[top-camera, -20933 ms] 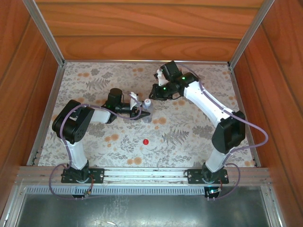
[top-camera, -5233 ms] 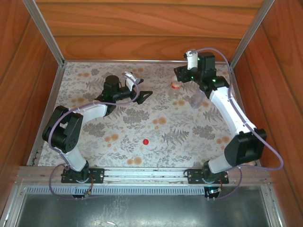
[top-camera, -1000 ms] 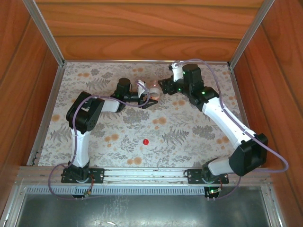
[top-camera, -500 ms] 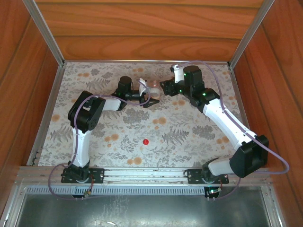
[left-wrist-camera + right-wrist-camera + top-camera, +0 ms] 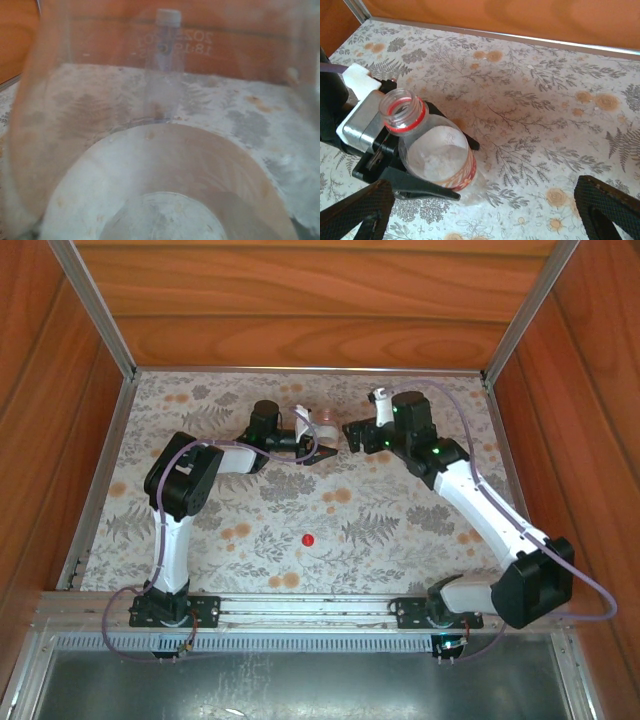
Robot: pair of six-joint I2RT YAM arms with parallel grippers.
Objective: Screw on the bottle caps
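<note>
Left tool (image 5: 320, 449): it is closed on the labelled bottle (image 5: 323, 429). In the right wrist view its black fingers (image 5: 422, 188) are seen pressed on both sides of the bottle body, at the label band.
Right tool (image 5: 482, 192): it is opened wide and nothing is held in it. It is pointed at the labelled bottle and is kept near it, apart from it.
Labelled bottle: it is held tilted in the left tool, over the far middle of the bench (image 5: 230, 530). The mouth is uncovered and a red ring is seen around the neck. Whether the base is touching the bench cannot be told.
Red cap (image 5: 308, 539): it is laid on the bench, well apart from both tools, nearer to the arm bases.
Plain bottle (image 5: 165, 75): it is seen blurred through the clear wall of the held bottle in the left wrist view. It is stood upright on the bench, and a white cap (image 5: 168, 16) is seen on its top.
</note>
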